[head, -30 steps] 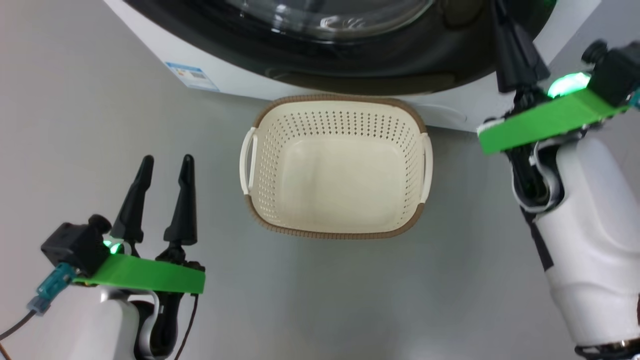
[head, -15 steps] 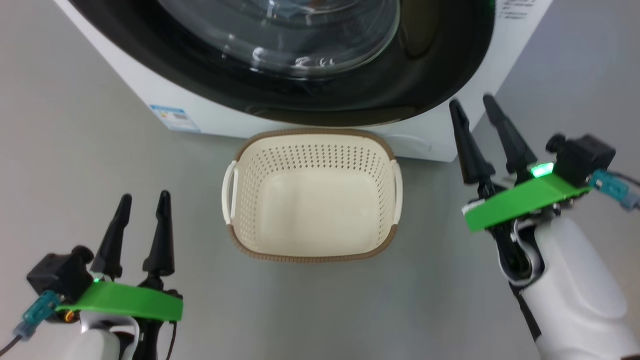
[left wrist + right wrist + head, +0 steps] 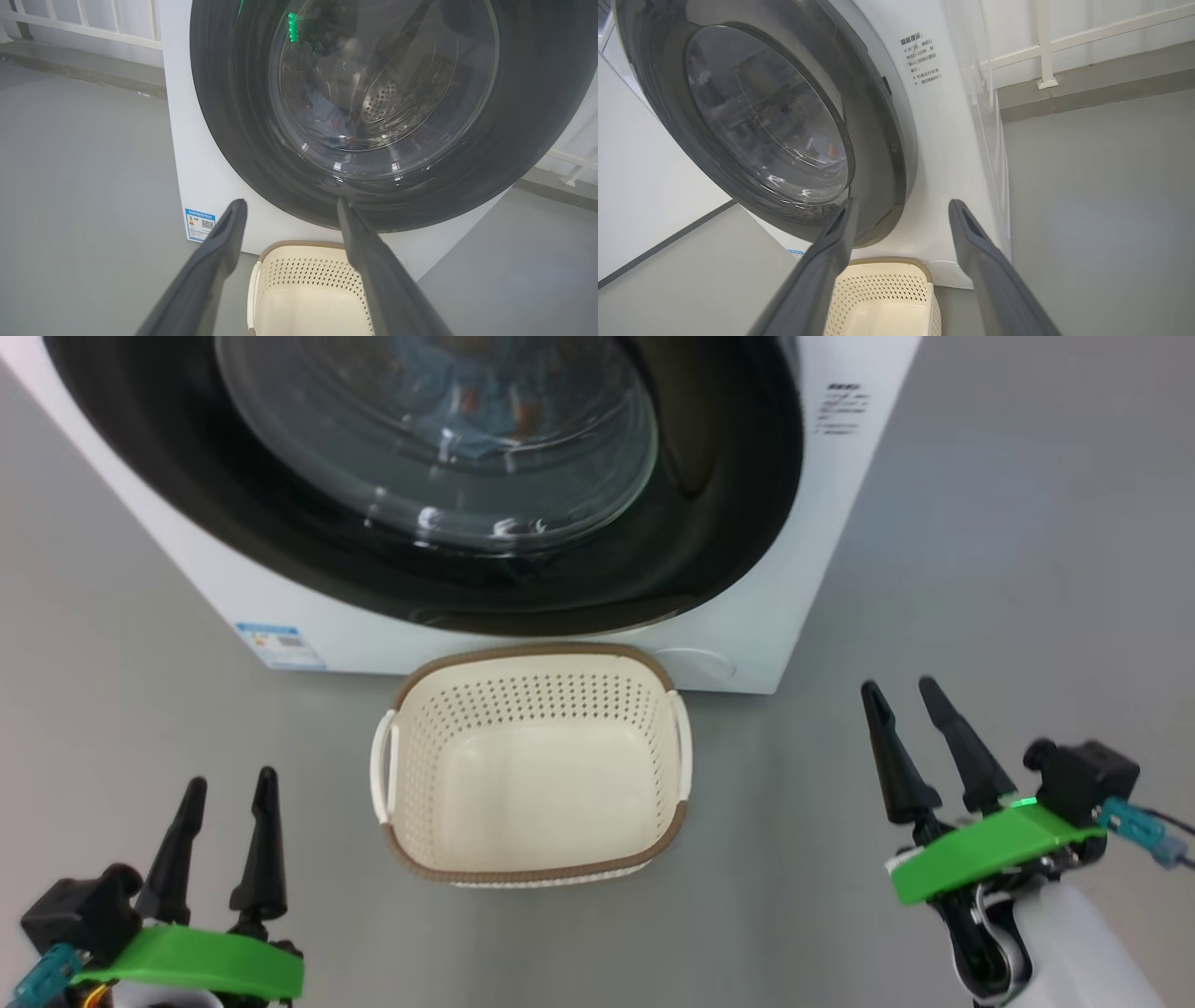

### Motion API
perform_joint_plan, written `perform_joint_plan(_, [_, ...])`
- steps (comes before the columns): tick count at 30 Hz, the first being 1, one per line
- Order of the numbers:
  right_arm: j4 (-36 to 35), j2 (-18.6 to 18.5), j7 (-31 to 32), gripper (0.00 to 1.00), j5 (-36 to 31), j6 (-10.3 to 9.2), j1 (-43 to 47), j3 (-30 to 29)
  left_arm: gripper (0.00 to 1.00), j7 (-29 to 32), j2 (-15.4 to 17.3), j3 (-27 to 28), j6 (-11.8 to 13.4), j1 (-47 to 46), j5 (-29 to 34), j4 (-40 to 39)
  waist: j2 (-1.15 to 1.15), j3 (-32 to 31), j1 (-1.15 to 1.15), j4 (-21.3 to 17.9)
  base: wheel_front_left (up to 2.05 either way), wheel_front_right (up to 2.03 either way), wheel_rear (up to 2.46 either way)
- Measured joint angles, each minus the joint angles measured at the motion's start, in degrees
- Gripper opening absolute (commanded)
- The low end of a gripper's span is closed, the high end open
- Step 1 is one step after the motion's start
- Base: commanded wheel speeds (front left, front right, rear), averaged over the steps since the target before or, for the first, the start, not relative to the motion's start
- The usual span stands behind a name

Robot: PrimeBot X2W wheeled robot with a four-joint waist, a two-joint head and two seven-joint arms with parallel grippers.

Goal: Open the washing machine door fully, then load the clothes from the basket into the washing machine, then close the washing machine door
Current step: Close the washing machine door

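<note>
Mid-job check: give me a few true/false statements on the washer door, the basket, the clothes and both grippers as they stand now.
1. The cream-white perforated plastic basket is empty. True.
2. The round glossy black-rimmed washing machine door stands wide open. False: it sits shut against the white front-loading washing machine.
3. Light blue printed clothes show behind the door's glass. True.
4. The right gripper grips a basket handle. False: it is open, apart from the basket, holding nothing.
5. The left gripper is shut. False: it is open.
</note>
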Motion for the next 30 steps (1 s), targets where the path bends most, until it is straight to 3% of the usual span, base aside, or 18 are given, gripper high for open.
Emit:
perform_joint_plan(23, [-1.71,-1.89,0.00,1.00,-0.03,0.00,9.46,-3.24,1.00,0.00,2.00,1.83,0.00,4.67,2.66,1.21,0.00,-5.60,0.00,-7.65,0.00,0.00,0.00])
perform_joint_plan(30, [-1.93,-1.88,0.00,1.00,-0.03,0.00,9.71,-3.99,1.00,0.00,1.91,2.99,0.00,4.68,3.31,1.77,0.00,-6.23,0.00,-8.24,0.00,0.00,0.00])
